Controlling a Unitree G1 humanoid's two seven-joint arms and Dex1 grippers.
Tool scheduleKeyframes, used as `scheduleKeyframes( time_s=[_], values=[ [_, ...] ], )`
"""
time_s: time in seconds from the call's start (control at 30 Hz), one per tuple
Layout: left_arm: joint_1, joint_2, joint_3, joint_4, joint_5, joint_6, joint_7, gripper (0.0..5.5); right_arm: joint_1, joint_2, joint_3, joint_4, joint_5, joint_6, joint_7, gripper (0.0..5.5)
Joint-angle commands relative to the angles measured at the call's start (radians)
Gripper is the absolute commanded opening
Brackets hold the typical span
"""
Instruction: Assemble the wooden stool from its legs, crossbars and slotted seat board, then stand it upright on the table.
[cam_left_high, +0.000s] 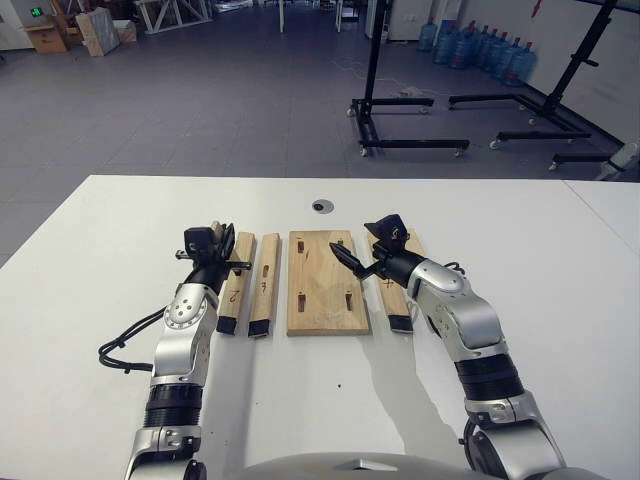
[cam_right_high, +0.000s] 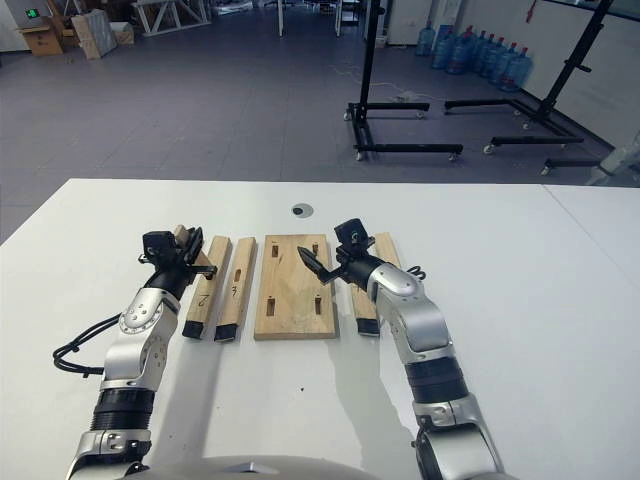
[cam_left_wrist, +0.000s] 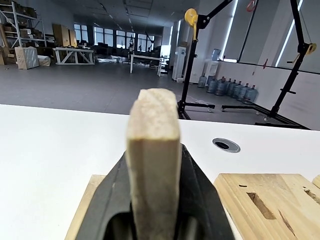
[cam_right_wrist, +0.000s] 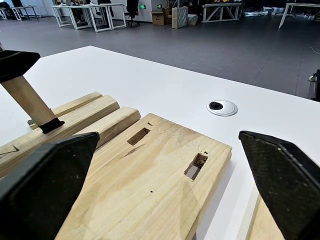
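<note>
Seat board (cam_left_high: 328, 283) lies flat at the middle of the white desk (cam_left_high: 520, 260), slots facing up. An outer leg (cam_left_high: 232, 285) and an inner leg (cam_left_high: 265, 284) lie side by side just left of it, and a third leg (cam_left_high: 398, 310) lies along its right edge. The left gripper (cam_left_high: 208, 243) sits over the far end of the outer leg, its fingers (cam_left_wrist: 197, 195) clenched on a wooden bar (cam_left_wrist: 152, 145). The right gripper (cam_left_high: 365, 243) hangs over the board's far right corner, fingers (cam_right_wrist: 50, 170) spread wide and grasping nothing. A round cable hole (cam_left_high: 322, 206) lies beyond the board.
</note>
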Motion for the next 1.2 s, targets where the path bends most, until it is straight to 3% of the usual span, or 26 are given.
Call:
scheduleKeyframes(
  time_s=[0.03, 0.57, 1.2],
  values=[
    [0.013, 0.001, -0.012, 0.017, 0.020, -0.002, -0.002, 0.39, -0.005, -0.003, 0.009, 0.005, -0.011, 0.006, -0.001, 5.14],
    [0.034, -0.020, -0.027, 0.027, 0.102, 0.046, 0.092, 0.39, -0.006, -0.006, 0.015, 0.012, -0.013, 0.005, 0.006, 5.14],
    [0.052, -0.020, -0.067, 0.103, 0.127, 0.085, 0.073, 0.39, -0.001, 0.001, 0.020, 0.014, -0.019, 0.008, 0.003, 5.14]
  ],
)
